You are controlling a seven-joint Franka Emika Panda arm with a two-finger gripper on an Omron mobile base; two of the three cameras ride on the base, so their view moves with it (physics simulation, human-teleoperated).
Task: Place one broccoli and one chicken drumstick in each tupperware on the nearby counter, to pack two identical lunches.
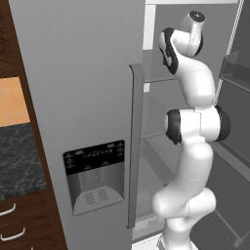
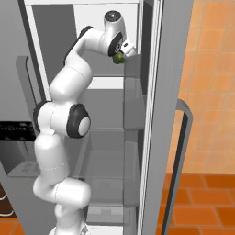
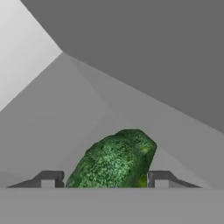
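In the hand view the two dark fingertips (image 3: 51, 178) rise on either side of a green broccoli (image 3: 114, 162), which lies squarely between them and reaches out beyond their tips; the left tip sits right against its flank and the right tip right against its other side, so the gripper (image 3: 105, 179) stands part-way open with the broccoli bracketed in the gap, though whether the pads actually press on it cannot be told. Past the broccoli lie plain grey fridge surfaces meeting in a corner. From the right base view the arm (image 2: 64, 124) climbs from the lower left and bends into the open fridge (image 2: 110, 151), its hand up at the top door bin (image 2: 133, 64), where a bit of green shows just under the wrist. The left base view shows the arm reaching past the closed fridge door (image 1: 78, 97) with its dispenser panel, and farther left a strip of dark counter (image 1: 17, 156) over brown drawers.
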